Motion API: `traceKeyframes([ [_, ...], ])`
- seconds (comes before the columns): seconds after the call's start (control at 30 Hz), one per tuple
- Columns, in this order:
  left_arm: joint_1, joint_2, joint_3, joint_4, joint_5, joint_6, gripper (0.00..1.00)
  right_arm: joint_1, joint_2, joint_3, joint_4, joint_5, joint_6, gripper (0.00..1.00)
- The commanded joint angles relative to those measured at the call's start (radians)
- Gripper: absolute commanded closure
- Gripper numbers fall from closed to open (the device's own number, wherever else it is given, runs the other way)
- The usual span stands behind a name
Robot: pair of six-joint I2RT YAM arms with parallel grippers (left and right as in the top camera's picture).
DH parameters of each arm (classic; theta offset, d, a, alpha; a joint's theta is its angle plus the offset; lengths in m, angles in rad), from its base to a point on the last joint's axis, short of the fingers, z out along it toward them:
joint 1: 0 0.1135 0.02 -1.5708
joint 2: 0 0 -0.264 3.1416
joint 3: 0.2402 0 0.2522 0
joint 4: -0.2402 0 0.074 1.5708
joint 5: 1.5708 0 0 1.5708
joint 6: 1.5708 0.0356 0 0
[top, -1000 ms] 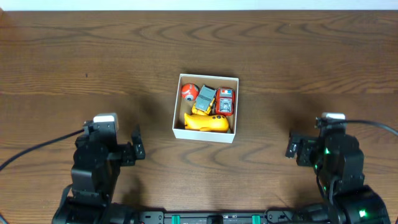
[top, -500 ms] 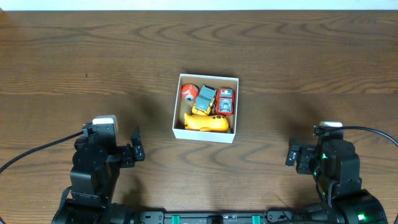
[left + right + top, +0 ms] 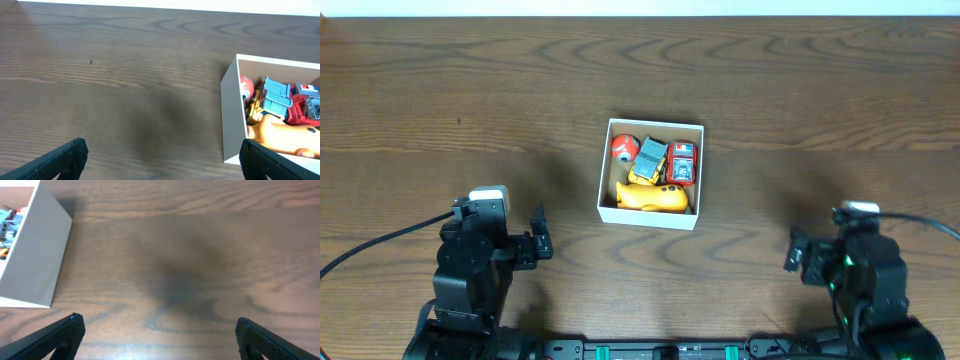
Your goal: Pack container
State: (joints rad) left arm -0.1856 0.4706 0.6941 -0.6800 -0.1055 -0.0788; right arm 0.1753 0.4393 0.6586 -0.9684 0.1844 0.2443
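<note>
The container is a small white box in the middle of the table, with a yellow toy, a blue toy car, a red toy car and a red-and-white ball inside. It also shows at the right of the left wrist view and at the left of the right wrist view. My left gripper is open and empty, left of the box. My right gripper is open and empty, right of the box. Both sit near the table's front edge.
The dark wooden table spreads around the box. A black cable runs from the left arm to the left edge, and another cable from the right arm to the right edge.
The right arm has drawn back a little toward the front edge. The left arm has not moved. The box and toys have not moved.
</note>
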Motion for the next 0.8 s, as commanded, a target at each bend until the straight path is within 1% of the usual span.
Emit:
traceKeyframes([
  [0.0, -0.004, 0.005, -0.006, 0.0, -0.011, -0.009, 0.02, -0.025, -0.118, -0.007, -0.05, -0.001, -0.014, 0.01],
  [0.13, -0.004, 0.005, -0.006, 0.0, -0.011, -0.009, 0.02, -0.037, -0.297, -0.045, -0.031, -0.046, -0.089, 0.01],
  [0.2, -0.004, 0.005, -0.006, 0.0, -0.011, -0.009, 0.02, -0.046, -0.372, -0.093, 0.024, -0.046, -0.095, 0.01],
  [0.27, -0.004, 0.005, -0.006, 0.0, -0.011, -0.009, 0.02, -0.055, -0.433, -0.163, 0.118, -0.047, -0.117, 0.01],
  [0.43, -0.004, 0.005, -0.006, 0.0, -0.011, -0.009, 0.02, -0.061, -0.428, -0.353, 0.475, -0.062, -0.182, 0.01],
  [0.53, -0.004, 0.005, -0.006, 0.0, -0.011, -0.009, 0.02, -0.061, -0.428, -0.445, 0.649, -0.062, -0.238, 0.01],
  [0.67, -0.004, 0.005, -0.006, 0.0, -0.011, -0.009, 0.02, -0.061, -0.428, -0.554, 0.819, -0.062, -0.336, 0.01],
  [0.77, -0.004, 0.005, -0.006, 0.0, -0.011, -0.009, 0.02, -0.061, -0.435, -0.617, 0.867, -0.075, -0.351, 0.01],
])
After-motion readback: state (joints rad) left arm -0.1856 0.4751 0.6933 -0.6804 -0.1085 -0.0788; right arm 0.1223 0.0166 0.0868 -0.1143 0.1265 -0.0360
